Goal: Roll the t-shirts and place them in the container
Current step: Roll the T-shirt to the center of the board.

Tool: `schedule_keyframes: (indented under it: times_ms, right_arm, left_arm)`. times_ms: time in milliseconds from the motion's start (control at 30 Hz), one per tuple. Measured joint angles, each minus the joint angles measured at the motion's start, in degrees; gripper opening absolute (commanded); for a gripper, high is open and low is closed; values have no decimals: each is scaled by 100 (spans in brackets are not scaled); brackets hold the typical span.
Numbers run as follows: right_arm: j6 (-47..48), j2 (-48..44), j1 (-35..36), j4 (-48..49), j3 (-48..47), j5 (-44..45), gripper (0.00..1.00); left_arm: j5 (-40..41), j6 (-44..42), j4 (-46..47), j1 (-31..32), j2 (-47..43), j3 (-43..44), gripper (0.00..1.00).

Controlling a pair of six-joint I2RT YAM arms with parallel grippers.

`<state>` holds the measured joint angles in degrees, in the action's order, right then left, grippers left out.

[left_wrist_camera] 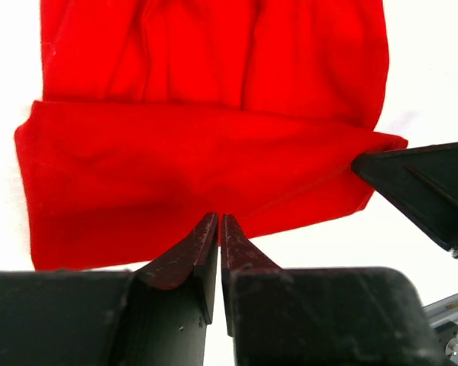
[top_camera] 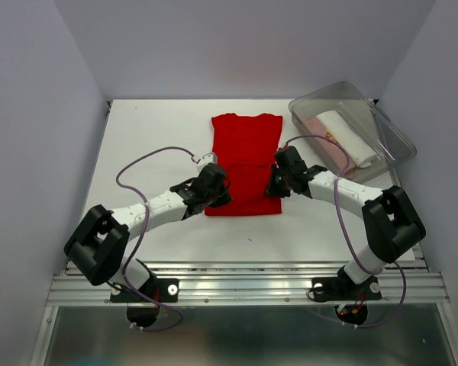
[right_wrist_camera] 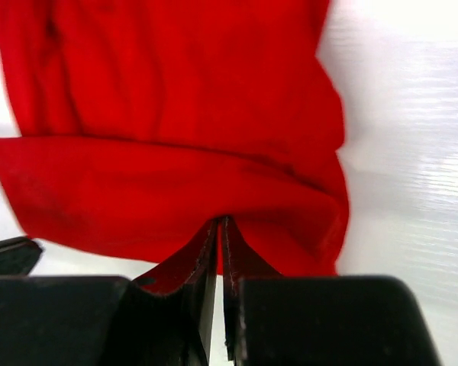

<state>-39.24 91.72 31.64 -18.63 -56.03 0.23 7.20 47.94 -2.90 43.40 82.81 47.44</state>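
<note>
Now, red t-shirt [top_camera: 244, 164]: lies flat mid-counter between the 2 arms, narrowed to a long strip, with its near end turned over on itself in 1 low fold.
Counter [top_camera: 153, 137]: white and smooth; it carries the shirt and a bin.
Left tool [left_wrist_camera: 218, 221]: at the near edge of the fold, toward its left end. The fingers are drawn almost together with only a thin slit between them, and I cannot tell whether cloth is nipped in the tips.
Right tool [right_wrist_camera: 220, 223]: at the same edge, toward the right end, with the same near-closed stance. Whether it grips cloth cannot be told either.
Clear plastic bin [top_camera: 389, 133]: at the far right corner, holding a white roll [top_camera: 351, 137] and a pale pink roll [top_camera: 320, 126] side by side.
Stage, as judged: the roll has barely begun, and most of the strip lies unrolled beyond the fold.
Handling, as judged: light, limp cloth with no stiffness. It will sag, crease and spring open if let go unevenly, and it probably slides easily on the smooth surface.
Where to take hold: the near edge of the fold, 1 tool near each end, pinching all layers together.
Risk: uneven travel of the 2 tools would skew the roll into a cone.
</note>
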Motion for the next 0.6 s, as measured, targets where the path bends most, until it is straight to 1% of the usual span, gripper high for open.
schedule_keyframes:
  times_ms: [167, 267, 467, 600]
  right_arm:
    - [-138, -9, 96, 295, -7, -337, 12]
    - [-173, 131, 144, 396, -92, -437, 12]
    - [-192, 570, 146, 479, -275, -313, 12]
    - [-192, 859, 144, 518, -350, -216, 12]
  left_arm:
    - [114, 79, 28, 0, -210, -282, 20]
    - [142, 83, 9, 0, -245, -304, 21]
    - [66, 85, 101, 0, -160, -304, 22]
    - [42, 79, 138, 0, 151, -282, 23]
